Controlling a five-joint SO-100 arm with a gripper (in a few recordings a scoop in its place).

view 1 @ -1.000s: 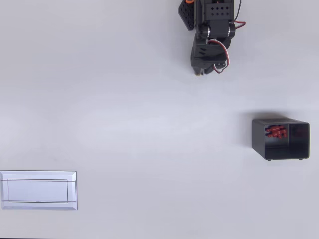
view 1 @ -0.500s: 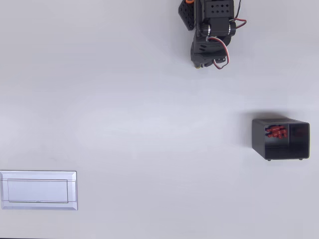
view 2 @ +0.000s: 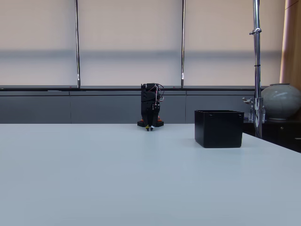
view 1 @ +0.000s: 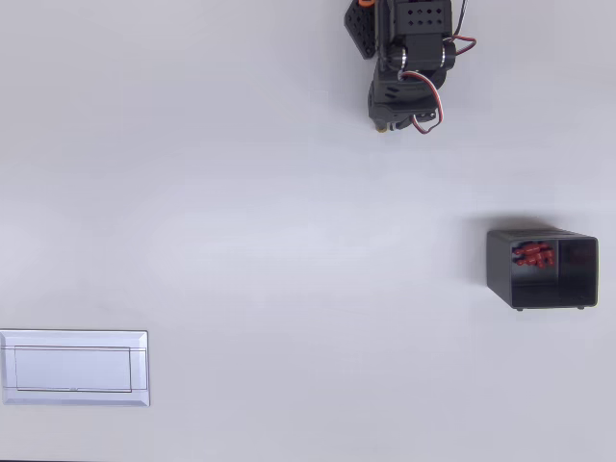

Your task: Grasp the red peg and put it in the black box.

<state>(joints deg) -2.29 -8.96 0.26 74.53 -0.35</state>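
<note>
Scanning from the left of the overhead view, you first meet the flat pale grey rectangular tray [view 1: 74, 368], far off to the pincer's left and well below it in the picture; it looks bare, with no peg on it. Next comes the folded black arm with red and white wires, its pincer [view 1: 384, 125] tucked near the top edge, pointing down over the pale grey surface [view 1: 241, 221]. You cannot tell from either view whether its jaws stand wide or narrow, and nothing red shows between them. In the fixed view the pincer [view 2: 148, 127] hangs low at the far side of the surface.

Further right and below the pincer in the overhead view, well apart from it, sits the small black thin-walled rectangular box [view 1: 542, 268]. Inside it, against its left wall, lies a cluster of tiny red pegs [view 1: 532, 255]. In the fixed view the box [view 2: 218, 128] stands to the pincer's right, its inside hidden.

Judging by this, your placing looks done: pegs are in the box and no loose peg lies on the surface.
</note>
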